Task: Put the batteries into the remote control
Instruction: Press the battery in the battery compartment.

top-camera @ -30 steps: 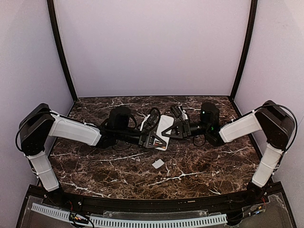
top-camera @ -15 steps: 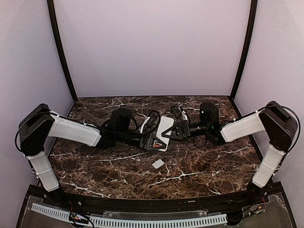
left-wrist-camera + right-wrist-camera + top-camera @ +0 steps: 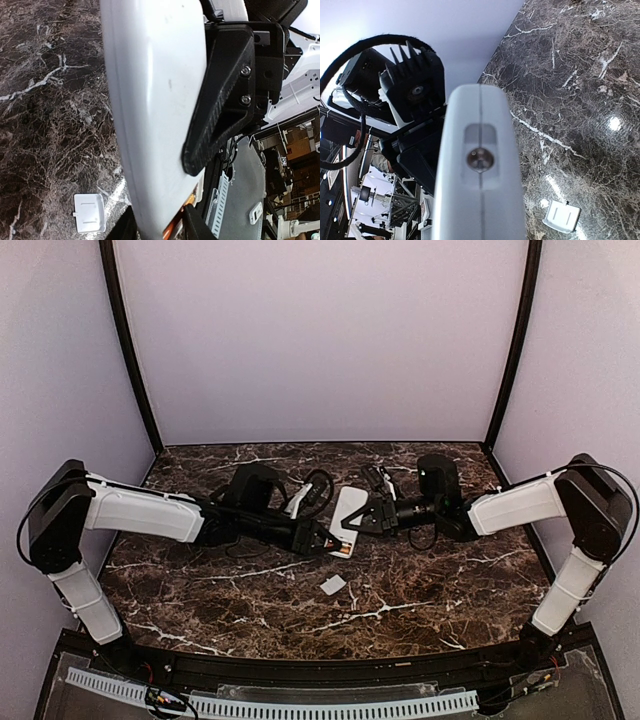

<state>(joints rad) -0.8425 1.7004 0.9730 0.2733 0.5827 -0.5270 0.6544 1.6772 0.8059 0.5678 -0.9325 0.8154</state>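
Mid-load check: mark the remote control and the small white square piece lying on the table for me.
remote control (image 3: 347,508): top external view, middle of its white body.
small white square piece (image 3: 332,585): top external view, centre of its flat top.

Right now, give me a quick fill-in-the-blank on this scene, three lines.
The pincer shut on the remote control is the ___ one. Lying on the table is a flat white ___ piece. The battery peeking from the remote's near end is ___.
Missing: right; square; orange.
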